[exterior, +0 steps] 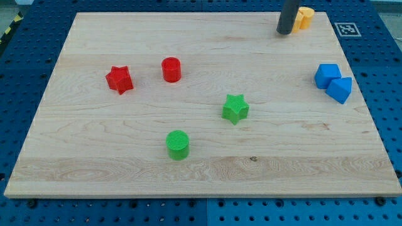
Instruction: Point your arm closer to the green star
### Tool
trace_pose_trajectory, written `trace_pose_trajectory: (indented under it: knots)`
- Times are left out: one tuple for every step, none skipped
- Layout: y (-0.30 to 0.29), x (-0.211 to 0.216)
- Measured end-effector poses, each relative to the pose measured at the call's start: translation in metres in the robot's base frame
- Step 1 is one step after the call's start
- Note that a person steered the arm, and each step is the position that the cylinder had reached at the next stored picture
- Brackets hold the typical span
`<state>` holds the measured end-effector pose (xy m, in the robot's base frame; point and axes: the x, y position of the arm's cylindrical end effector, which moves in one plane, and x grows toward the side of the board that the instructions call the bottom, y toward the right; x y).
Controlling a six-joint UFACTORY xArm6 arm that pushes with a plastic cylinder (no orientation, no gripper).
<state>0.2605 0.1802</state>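
Surveying the camera view: a pale wooden desk [201,169] is seen on a blue perforated base, its four edges all visible.

Item 1: my tip [284,32], the lower end of a dark rod, is set down near the desk's top edge, toward the view's right. No fingers are fitted, so no released or clenched state can be told.

Item 2: a yellow block [304,17], shape unclear, is found touching or just beside the rod on its right, at the top edge.

Item 3: the green star [235,108] is placed near the desk's middle, well apart from my tip, below it and to its left. Bare wood is seen all the way between them.

Item 4: a green cylinder [178,144] lies below-left of the star.

Item 5: a red cylinder [171,69] and a red star [119,80] are kept at upper left.

Item 6: two blue blocks [333,82], touching, are lodged near the right edge.
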Motion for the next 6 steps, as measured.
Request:
trace_pose_trajectory:
  knots:
    - [-0.020, 0.021]
    - [-0.033, 0.032]
    - [-0.033, 0.032]
    - [-0.033, 0.056]
    - [-0.033, 0.085]
    - [-0.033, 0.089]
